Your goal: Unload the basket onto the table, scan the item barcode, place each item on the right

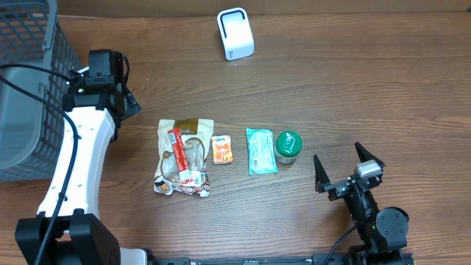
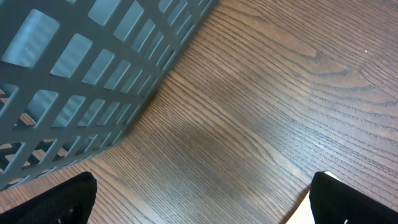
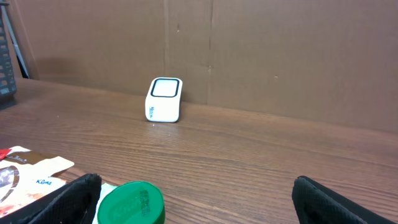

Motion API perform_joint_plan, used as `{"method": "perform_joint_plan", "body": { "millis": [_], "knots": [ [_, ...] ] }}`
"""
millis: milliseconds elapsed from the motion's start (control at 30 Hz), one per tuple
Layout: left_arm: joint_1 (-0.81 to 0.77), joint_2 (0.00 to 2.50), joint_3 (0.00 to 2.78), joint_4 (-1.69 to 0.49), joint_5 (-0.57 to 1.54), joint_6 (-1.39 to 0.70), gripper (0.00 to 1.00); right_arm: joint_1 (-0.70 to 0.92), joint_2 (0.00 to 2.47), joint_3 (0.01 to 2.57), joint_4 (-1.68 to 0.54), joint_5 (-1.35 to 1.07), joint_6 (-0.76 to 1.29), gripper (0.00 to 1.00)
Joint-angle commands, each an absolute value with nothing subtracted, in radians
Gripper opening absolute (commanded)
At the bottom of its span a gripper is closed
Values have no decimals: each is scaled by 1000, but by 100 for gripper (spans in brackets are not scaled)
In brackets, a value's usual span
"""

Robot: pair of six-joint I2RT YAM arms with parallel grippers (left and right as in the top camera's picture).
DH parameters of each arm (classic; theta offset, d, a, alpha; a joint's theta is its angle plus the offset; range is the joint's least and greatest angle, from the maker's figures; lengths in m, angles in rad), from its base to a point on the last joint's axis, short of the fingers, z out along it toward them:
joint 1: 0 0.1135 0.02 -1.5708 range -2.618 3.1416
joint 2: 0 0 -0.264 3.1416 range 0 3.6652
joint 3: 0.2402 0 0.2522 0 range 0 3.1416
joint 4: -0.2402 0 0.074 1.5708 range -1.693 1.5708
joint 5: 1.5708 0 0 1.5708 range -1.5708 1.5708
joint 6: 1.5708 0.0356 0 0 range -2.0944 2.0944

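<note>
Since both grippers are empty with their jaws spread as wide as they go, I judge the task is at its very start: nothing picked, nothing scanned

Nearest me, the right gripper (image 1: 338, 156) hovers well above the table (image 1: 383, 88), just short of the row of goods. Closest to it is the green-lidded jar (image 1: 288, 146), standing upright with its lid to the ceiling, and I'd take that as the item. I can see no barcode on it; my guess is that it sits on the side wall or the base, so after a grasp around the body the jar would need turning

Just beside the jar, toward the left arm, lie a teal packet (image 1: 261, 151), an orange sachet (image 1: 221, 149) and a large snack bag (image 1: 184, 156), all flat

Farther out, the left gripper (image 2: 205, 196) hangs over bare wood next to the grey basket (image 1: 29, 88)

Farthest of all is the white scanner (image 1: 235, 34), its dark-rimmed window facing my way in the right wrist view, well apart from the goods, so the carry is a long one
</note>
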State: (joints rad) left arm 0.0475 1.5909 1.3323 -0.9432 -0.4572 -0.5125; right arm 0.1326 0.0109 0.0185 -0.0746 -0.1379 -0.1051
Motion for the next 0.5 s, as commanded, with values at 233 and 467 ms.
{"method": "perform_joint_plan", "body": {
  "millis": [233, 467],
  "knots": [
    [46, 1595, 1349, -941, -471, -493, 100, 131, 3, 8, -25, -151, -99, 100],
    [46, 1595, 1349, -941, -471, -494, 100, 131, 3, 16, -53, -220, 41, 100]
  ]
}}
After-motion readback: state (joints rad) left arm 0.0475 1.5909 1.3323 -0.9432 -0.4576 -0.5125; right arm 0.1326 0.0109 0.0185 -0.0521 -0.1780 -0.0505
